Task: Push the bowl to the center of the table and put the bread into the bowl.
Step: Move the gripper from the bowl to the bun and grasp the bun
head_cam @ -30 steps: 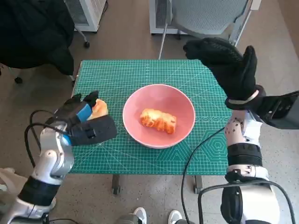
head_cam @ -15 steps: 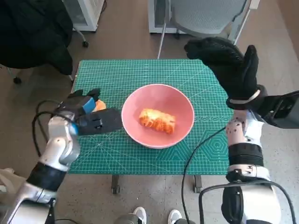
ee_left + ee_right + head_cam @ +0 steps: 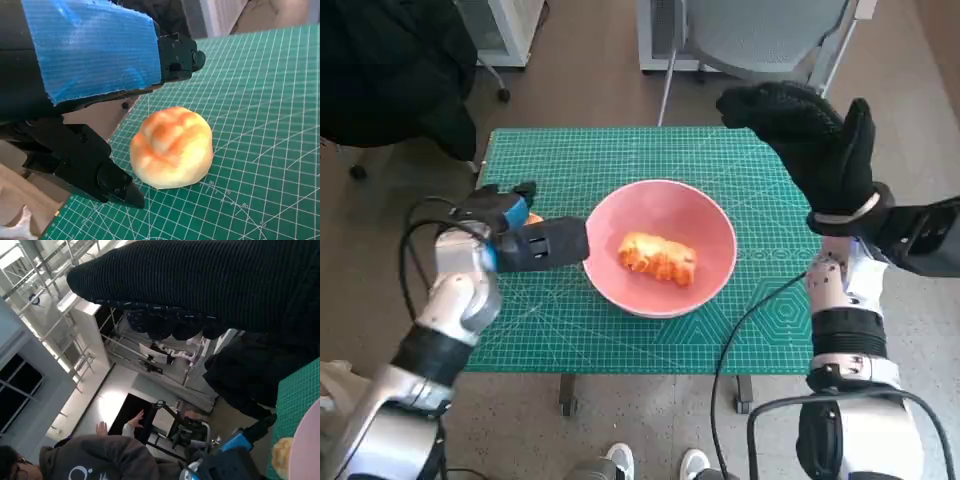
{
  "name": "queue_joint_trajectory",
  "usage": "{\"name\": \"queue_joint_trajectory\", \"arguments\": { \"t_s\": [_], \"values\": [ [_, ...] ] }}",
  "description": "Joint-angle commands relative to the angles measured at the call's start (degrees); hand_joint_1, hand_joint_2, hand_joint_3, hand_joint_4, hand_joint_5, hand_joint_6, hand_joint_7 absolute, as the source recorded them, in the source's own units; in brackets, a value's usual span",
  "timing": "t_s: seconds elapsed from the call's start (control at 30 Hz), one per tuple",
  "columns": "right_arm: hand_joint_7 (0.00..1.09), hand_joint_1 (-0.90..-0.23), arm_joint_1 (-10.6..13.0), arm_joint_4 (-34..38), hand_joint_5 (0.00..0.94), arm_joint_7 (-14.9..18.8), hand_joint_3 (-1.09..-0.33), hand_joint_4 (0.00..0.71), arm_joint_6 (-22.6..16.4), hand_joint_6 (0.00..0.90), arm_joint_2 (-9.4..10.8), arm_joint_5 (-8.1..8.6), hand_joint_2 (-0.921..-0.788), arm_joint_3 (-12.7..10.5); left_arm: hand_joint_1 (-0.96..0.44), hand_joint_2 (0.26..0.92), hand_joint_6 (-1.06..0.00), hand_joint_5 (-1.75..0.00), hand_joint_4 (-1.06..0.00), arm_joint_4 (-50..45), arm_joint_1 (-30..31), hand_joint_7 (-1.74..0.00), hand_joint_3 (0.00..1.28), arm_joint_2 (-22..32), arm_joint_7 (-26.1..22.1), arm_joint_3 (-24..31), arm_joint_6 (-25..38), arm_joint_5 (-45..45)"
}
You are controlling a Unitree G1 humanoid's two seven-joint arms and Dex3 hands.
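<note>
The pink bowl [image 3: 660,200] stands near the middle of the green mat with a long glazed bread [image 3: 658,257] lying in it. A round orange bun [image 3: 171,147] lies on the mat to the left of the bowl, and only a sliver of the bun [image 3: 533,217] shows in the head view. My left hand [image 3: 508,225] hovers over the bun, its black fingers [image 3: 85,165] spread on either side without touching. Its black wrist block reaches the bowl's left rim. My right hand [image 3: 810,135] is raised flat above the table's right side, holding nothing.
The green cutting mat [image 3: 610,330] covers the small table. A grey chair [image 3: 760,35] stands behind the table and a black chair [image 3: 390,70] at the far left. Feet [image 3: 655,465] show below the front edge. A person [image 3: 85,460] appears in the right wrist view.
My left hand has moved right and farther over the bun, toward the bowl's left rim, hiding most of the bun. The bowl, the bread in it and my right hand have stayed put.
</note>
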Motion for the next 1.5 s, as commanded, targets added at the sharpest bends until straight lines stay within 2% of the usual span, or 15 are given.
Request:
{"name": "queue_joint_trajectory", "arguments": {
  "t_s": [0.03,0.37,0.83,0.9,0.97,1.0,1.03,1.07,1.2,1.23,1.27,1.37,1.4,1.47,1.5],
  "values": [
    [0.00,-0.727,1.96,-0.49,0.001,-0.09,-0.861,0.349,0.29,0.315,-0.36,-0.51,-0.921,0.23,-0.07,0.716,-0.10,0.00,0.00,4.43,-2.47,-0.01,0.01,-1.17,0.76,-0.97,-0.90,-0.11],
    [0.00,-0.726,2.40,-1.39,0.001,-0.28,-0.863,0.349,0.83,0.314,-0.50,-0.34,-0.921,0.28,-0.02,0.730,-0.11,0.00,0.00,12.70,-5.44,-0.01,0.01,-3.10,1.24,-1.73,-2.40,-1.25],
    [0.00,-0.726,3.24,-3.05,0.000,-0.78,-0.868,0.346,1.44,0.314,-0.31,-0.26,-0.921,0.53,0.09,0.774,-0.14,0.00,0.00,13.45,-3.86,-0.02,0.04,-3.28,3.09,-1.31,-3.16,-3.55],
    [0.00,-0.727,3.33,-3.24,0.000,-0.90,-0.867,0.346,1.52,0.315,-0.25,-0.28,-0.921,0.59,0.10,0.781,-0.15,-0.01,-0.01,14.72,-4.08,-0.02,0.04,-3.56,3.91,-1.35,-3.66,-3.79],
    [0.00,-0.729,3.38,-3.36,0.000,-1.02,-0.867,0.346,1.60,0.317,-0.22,-0.31,-0.921,0.63,0.11,0.792,-0.17,-0.03,-0.08,16.71,-4.51,-0.03,0.05,-3.97,5.22,-1.48,-4.54,-3.97],
    [0.00,-0.730,3.40,-3.40,0.000,-1.08,-0.866,0.347,1.64,0.319,-0.21,-0.33,-0.921,0.65,0.12,0.804,-0.20,-0.35,-0.14,17.74,-4.74,-0.02,0.06,-4.16,5.90,-1.58,-5.01,-4.04],
    [0.00,-0.732,3.42,-3.45,0.001,-1.13,-0.866,0.347,1.68,0.320,-0.20,-0.34,-0.921,0.67,0.13,0.810,-0.22,-0.61,-0.15,18.48,-4.93,-0.01,0.08,-4.28,6.39,-1.68,-5.36,-4.13],
    [0.00,-0.733,3.44,-3.50,0.001,-1.17,-0.865,0.348,1.72,0.321,-0.20,-0.35,-0.921,0.70,0.14,0.814,-0.24,-0.79,-0.15,19.05,-5.11,-0.01,0.09,-4.38,6.74,-1.75,-5.62,-4.23],
    [0.01,-0.734,3.45,-3.55,0.001,-1.21,-0.865,0.348,1.86,0.322,-0.25,-0.32,-0.921,0.77,0.14,0.817,-0.25,-1.02,-0.15,21.68,-5.72,0.00,0.10,-4.66,8.53,-2.30,-7.13,-4.17],
    [0.01,-0.734,3.41,-3.50,0.001,-1.18,-0.865,0.348,1.92,0.324,-0.29,-0.30,-0.921,0.77,0.22,0.790,-0.32,-1.24,-0.24,22.91,-5.89,-0.03,0.30,-4.75,9.47,-2.64,-7.93,-3.94],
    [0.01,-0.734,3.40,-3.49,0.001,-1.13,-0.864,0.349,2.01,0.325,-0.32,-0.28,-0.921,0.78,0.28,0.765,-0.37,-1.38,-0.30,24.16,-6.08,-0.04,0.45,-4.82,10.39,-3.04,-8.68,-3.65],
    [0.01,-0.735,3.47,-3.63,0.001,-1.09,-0.864,0.350,2.06,0.327,-0.32,-0.31,-0.921,0.85,0.34,0.722,-0.54,-1.57,-0.37,26.91,-6.67,-0.11,0.64,-4.99,12.30,-4.08,-9.99,-3.07],
    [0.01,-0.735,3.48,-3.67,0.001,-1.11,-0.864,0.350,2.07,0.327,-0.32,-0.33,-0.921,0.88,0.35,0.722,-0.57,-1.58,-0.38,27.51,-6.85,-0.15,0.65,-5.03,12.73,-4.29,-10.27,-3.03],
    [0.01,-0.735,3.50,-3.71,0.002,-1.13,-0.863,0.350,2.12,0.328,-0.32,-0.34,-0.921,0.90,0.36,0.717,-0.56,-1.61,-0.40,28.46,-7.18,-0.42,0.68,-5.09,13.52,-4.59,-10.77,-3.12],
    [0.01,-0.735,3.49,-3.73,0.002,-1.14,-0.863,0.350,2.19,0.328,-0.32,-0.34,-0.921,0.91,0.36,0.716,-0.55,-1.61,-0.40,28.57,-7.19,-0.46,0.69,-4.95,14.01,-4.68,-11.05,-3.18]
  ]
}}
